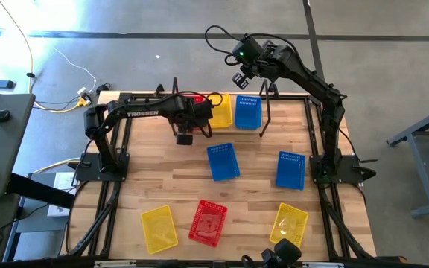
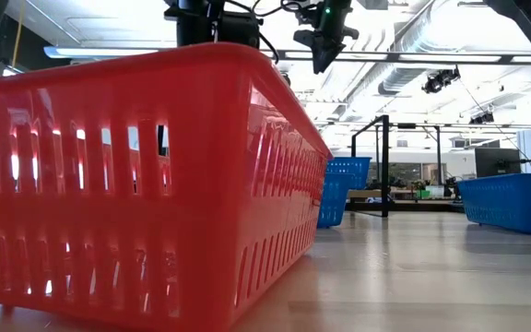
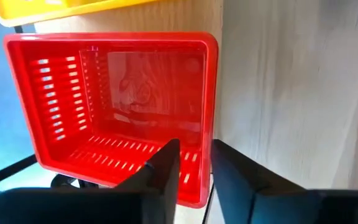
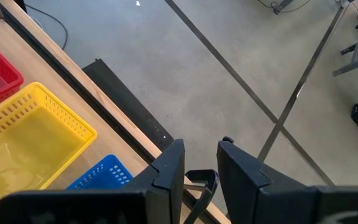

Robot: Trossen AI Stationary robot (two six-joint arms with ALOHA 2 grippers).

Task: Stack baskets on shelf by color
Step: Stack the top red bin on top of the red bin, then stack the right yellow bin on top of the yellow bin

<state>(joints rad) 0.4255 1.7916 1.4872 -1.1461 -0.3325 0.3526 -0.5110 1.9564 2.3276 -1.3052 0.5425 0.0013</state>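
On the shelf (image 1: 264,123) at the table's far edge, a red basket (image 1: 196,99), a yellow basket (image 1: 221,110) and a blue basket (image 1: 248,112) stand side by side. My left gripper (image 1: 187,125) is at the red basket (image 3: 110,106) and is opening to let go of it. My right gripper (image 1: 242,77) hangs high above the far edge, narrowly open and empty (image 4: 201,152), with the shelf's black loop (image 4: 202,186) below it. Two blue baskets (image 1: 223,161) (image 1: 290,170), two yellow ones (image 1: 159,228) (image 1: 289,223) and a red one (image 1: 208,222) rest on their bottoms on the tabletop. My left gripper is letting go of the red basket's side wall near a corner (image 3: 196,163), with one finger (image 3: 163,168) inside the basket and the other (image 3: 232,177) outside. The fingers come from above, pointing down. The basket is open side up at the shelf's left end, beside the yellow basket (image 3: 73,9).
The red basket near the table's front edge fills most of the low view (image 2: 146,184), with blue baskets (image 2: 344,189) (image 2: 514,198) behind it. Arm bases stand at the left (image 1: 99,160) and right (image 1: 334,167) edges. Bare wood lies left of the middle blue basket (image 1: 162,171).
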